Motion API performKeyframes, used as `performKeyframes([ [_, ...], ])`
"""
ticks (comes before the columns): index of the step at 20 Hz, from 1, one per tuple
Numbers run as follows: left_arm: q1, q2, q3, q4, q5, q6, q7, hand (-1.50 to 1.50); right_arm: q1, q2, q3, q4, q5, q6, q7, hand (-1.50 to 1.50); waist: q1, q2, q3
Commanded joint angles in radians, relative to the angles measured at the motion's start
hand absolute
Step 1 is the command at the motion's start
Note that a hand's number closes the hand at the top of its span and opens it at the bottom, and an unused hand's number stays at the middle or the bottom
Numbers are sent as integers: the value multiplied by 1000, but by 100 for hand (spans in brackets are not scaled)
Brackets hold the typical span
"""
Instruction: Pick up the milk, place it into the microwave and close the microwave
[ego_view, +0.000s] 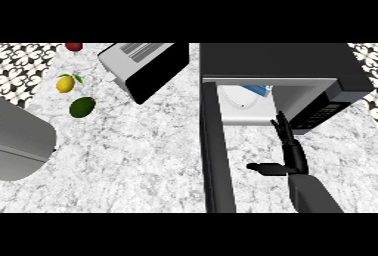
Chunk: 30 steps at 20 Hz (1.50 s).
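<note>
Right hand (289, 150), lower right of frame: fingers straight and apart, thumb out, holding nothing, tips at the microwave (295, 65) opening. Milk carton (255, 90) stands inside, released. Microwave door (215, 150) swung open down centre, awaiting closing. Left hand unseen.

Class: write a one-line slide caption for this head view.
Milk carton inside the open microwave; right hand open before it, door not yet closed.
</note>
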Motion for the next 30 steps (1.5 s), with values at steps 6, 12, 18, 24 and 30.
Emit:
performKeyframes([
  [6,-153,-47,-87,65,-63,3,114,-150,235,-69,13,-201,-50,122,-45,-150,-28,3,1],
  [12,-278,-85,-194,162,-184,-2,200,-150,315,-146,-6,-305,-97,172,16,150,-18,5,2],
  [18,-390,-127,-224,222,-302,38,264,150,459,-230,-58,-412,-208,307,46,-150,-17,5,2],
  [24,-517,-285,-238,337,-333,103,370,150,500,-254,-86,-362,-253,327,-1,-150,-7,7,3],
  [30,-718,-326,-162,475,-370,79,434,150,518,-321,-90,-354,-281,389,2,-150,-10,8,3],
])
